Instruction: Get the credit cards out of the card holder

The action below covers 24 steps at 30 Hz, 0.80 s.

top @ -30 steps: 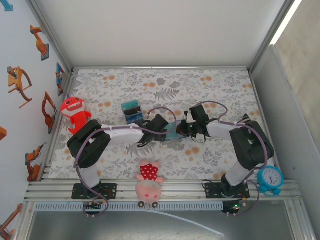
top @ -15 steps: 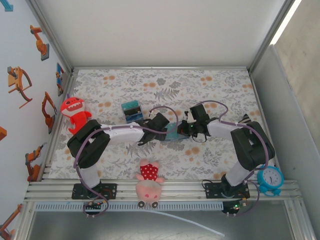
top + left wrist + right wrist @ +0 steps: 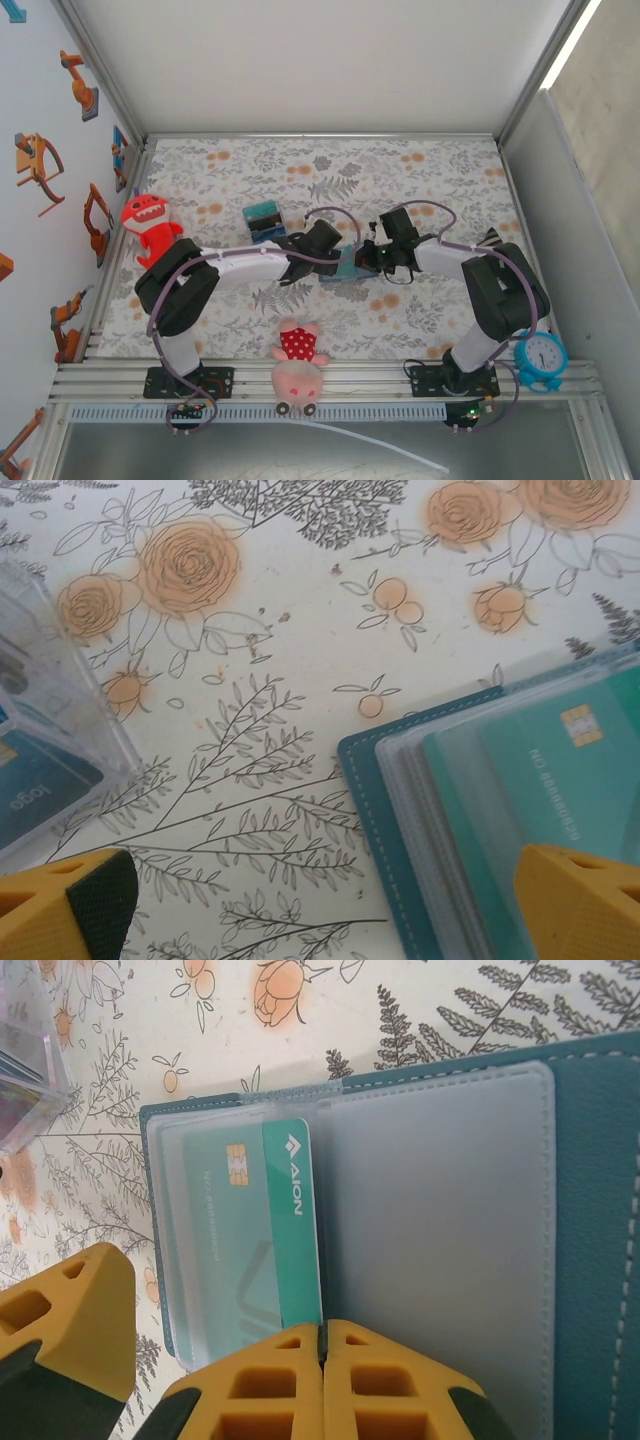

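The slate-blue card holder (image 3: 590, 1210) lies open on the flowered table, also visible between the two grippers (image 3: 346, 267) from above. A green credit card (image 3: 290, 1230) sticks partway out of a clear sleeve (image 3: 440, 1230). My right gripper (image 3: 322, 1345) is shut, its fingertips pinching the card's near edge. My left gripper (image 3: 320, 920) is open just left of the holder. One yellow finger (image 3: 580, 900) hangs over the holder's sleeves (image 3: 470, 810) and the other finger (image 3: 65, 905) over the bare cloth.
A clear box of teal and blue cards (image 3: 263, 222) stands behind the left gripper, its corner (image 3: 50, 740) near my left finger. A pink plush (image 3: 298, 365) sits at the front edge. A red plush (image 3: 148, 225) is at the left and a blue clock (image 3: 540, 360) at the right.
The left gripper has edged right towards the card holder. The right gripper has held still at the holder.
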Available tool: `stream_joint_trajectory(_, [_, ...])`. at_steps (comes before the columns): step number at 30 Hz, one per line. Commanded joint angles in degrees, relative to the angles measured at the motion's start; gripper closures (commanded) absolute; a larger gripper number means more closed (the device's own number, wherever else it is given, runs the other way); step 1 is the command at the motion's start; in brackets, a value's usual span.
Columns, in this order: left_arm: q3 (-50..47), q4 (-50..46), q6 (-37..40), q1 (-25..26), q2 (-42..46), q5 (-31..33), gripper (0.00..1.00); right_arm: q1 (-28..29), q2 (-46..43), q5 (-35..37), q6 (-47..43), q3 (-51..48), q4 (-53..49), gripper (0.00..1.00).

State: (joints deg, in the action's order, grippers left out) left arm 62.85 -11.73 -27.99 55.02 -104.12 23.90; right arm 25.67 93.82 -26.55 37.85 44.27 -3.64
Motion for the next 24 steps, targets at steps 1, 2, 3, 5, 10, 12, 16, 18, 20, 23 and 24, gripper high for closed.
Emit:
stream_joint_trajectory(1, [1.85,-0.12,1.32,-0.69,-1.86,-1.05,0.03,-0.34,-0.74,0.13,-0.43,1.17,-0.67,1.00])
stream_joint_trajectory(2, [1.85,-0.22,1.27,-0.79,-2.01,-1.10,0.03,-0.36,-0.79,0.18,-0.42,1.17,-0.67,1.00])
stream_joint_trajectory(3, [1.76,-0.36,1.34,-0.93,-2.05,-1.20,0.03,-0.35,-0.78,0.18,-0.42,1.25,-0.67,1.00])
stream_joint_trajectory(5, [1.79,-0.95,1.15,-1.22,-2.27,-1.32,0.03,-0.36,-0.66,0.18,-0.41,1.39,-0.80,1.00])
stream_joint_trajectory(10, [1.49,-1.62,0.97,-1.57,-2.97,-1.57,0.03,-0.34,-0.39,0.18,-0.75,2.06,-1.50,1.00])
stream_joint_trajectory(12, [1.54,-2.02,0.98,-1.59,-3.29,-1.66,0.03,-0.40,-0.31,0.25,-0.92,2.46,-1.85,1.00])
stream_joint_trajectory(16, [1.41,-2.68,1.17,-1.59,-3.74,-1.51,0.03,-0.61,-0.57,0.53,-1.00,2.57,-2.29,1.00])
stream_joint_trajectory(18, [1.32,-2.99,1.35,-1.63,-3.82,-1.45,0.03,-0.71,-0.79,0.31,-0.96,2.53,-2.34,1.00])
stream_joint_trajectory(20, [1.32,-3.21,1.49,-1.59,-4.00,-1.48,0.03,-0.84,-0.85,-0.16,-0.86,2.36,-1.80,0.98])
stream_joint_trajectory(23, [1.40,-3.25,1.54,-1.59,-4.31,-1.44,0.03,-0.90,-0.71,-1.15,-0.53,1.81,-0.31,0.87])
stream_joint_trajectory(24, [1.51,-3.29,1.60,-1.61,-4.43,-1.42,0.03,-1.06,-0.59,-1.40,-0.45,1.53,0.14,0.84])
